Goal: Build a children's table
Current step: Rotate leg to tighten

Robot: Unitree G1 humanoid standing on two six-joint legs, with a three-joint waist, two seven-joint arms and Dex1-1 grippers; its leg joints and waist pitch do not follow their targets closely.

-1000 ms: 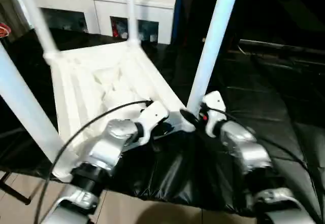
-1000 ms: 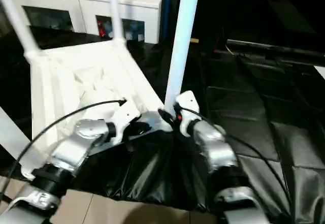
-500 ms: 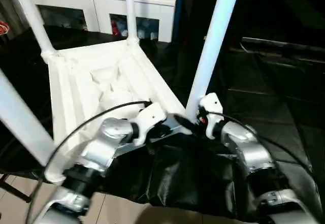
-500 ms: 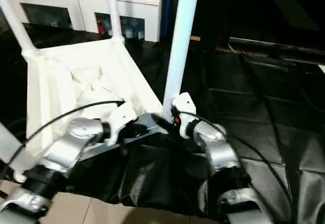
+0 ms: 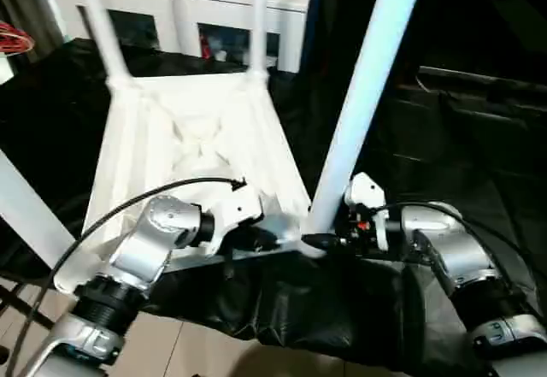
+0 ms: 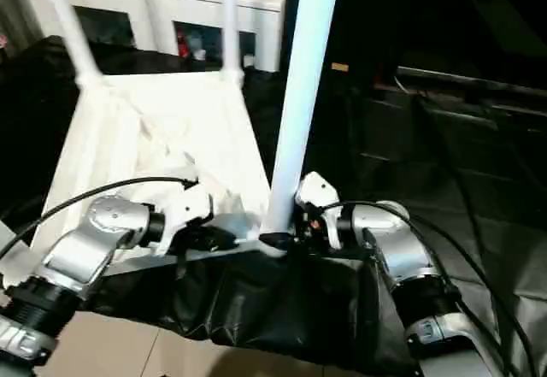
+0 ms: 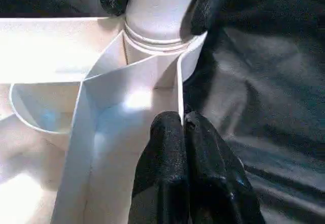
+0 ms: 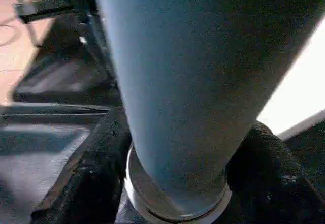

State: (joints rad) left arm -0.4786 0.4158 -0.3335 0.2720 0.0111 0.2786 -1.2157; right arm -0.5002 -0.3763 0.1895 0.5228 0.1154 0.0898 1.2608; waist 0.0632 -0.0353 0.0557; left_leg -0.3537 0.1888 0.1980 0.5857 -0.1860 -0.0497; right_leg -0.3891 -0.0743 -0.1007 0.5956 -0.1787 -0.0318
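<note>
The children's table lies upside down: its white ribbed tabletop [image 5: 197, 138] rests on a black sheet with white tube legs standing up from the corners. My left gripper [image 7: 183, 120] is shut on the thin rim wall at the near edge, close to the near right corner socket. There my right gripper [image 5: 320, 240] holds the base of the near right leg [image 5: 359, 103], one black finger [image 8: 96, 168] on each side against the tube. Two far legs [image 5: 101, 22] [image 5: 258, 18] and the near left leg [image 5: 26, 215] also stand upright.
A white glass-doored cabinet [image 5: 171, 9] stands behind the work. The black sheet [image 5: 325, 309] hangs over the front edge of the surface, with pale floor tiles [image 5: 197, 351] below. A red item [image 5: 13, 39] sits at the far left.
The camera has shifted. My right forearm has swung lower and now reaches the leg's base from the side. The left gripper stays pinched on the rim.
</note>
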